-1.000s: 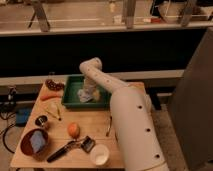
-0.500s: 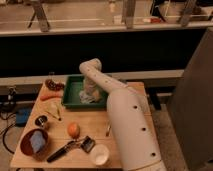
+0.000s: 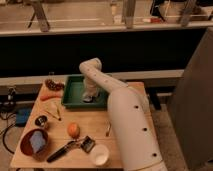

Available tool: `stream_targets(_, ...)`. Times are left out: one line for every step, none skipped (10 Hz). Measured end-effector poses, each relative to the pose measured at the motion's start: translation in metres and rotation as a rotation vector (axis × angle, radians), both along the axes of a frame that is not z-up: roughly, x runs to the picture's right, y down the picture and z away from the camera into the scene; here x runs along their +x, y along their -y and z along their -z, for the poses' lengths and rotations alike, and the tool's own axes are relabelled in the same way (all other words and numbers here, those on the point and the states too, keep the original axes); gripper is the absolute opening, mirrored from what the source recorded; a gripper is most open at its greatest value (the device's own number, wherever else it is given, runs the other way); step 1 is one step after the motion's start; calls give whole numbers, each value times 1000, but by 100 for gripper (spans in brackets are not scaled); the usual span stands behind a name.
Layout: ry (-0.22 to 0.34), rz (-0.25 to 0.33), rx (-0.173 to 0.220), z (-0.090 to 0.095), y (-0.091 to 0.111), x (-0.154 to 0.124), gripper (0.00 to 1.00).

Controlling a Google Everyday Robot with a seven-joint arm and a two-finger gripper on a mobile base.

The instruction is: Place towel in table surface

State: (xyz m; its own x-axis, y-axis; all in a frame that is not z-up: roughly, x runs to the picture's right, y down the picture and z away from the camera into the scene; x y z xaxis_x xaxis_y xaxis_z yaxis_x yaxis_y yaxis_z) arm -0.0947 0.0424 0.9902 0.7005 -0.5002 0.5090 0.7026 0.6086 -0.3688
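One gripper [image 3: 90,96] now lower in green tray [image 3: 73,94], frame centre, at pale towel [image 3: 91,95]; I cannot tell jaws' state. Towel not yet on worktop [image 3: 60,135]; pickup likely under way.

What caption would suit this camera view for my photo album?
White robot arm lowers its gripper onto a pale towel inside a green rectangular tray on a wooden table.

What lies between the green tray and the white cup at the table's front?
In the camera view, an orange and a brush lie between tray and cup. The end effector is in the tray.
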Motion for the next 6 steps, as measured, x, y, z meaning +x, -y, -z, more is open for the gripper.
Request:
stream_targets(18,-16,30,10,1,2,0)
stream_targets(43,-34,80,27,6,7,0)
stream_targets(67,-45,113,42,11,6,0)
stream_targets(99,-57,153,63,14,5,0)
stream_targets(123,-65,195,83,17,10,0)
stream_targets(153,-70,231,103,15,13,0)
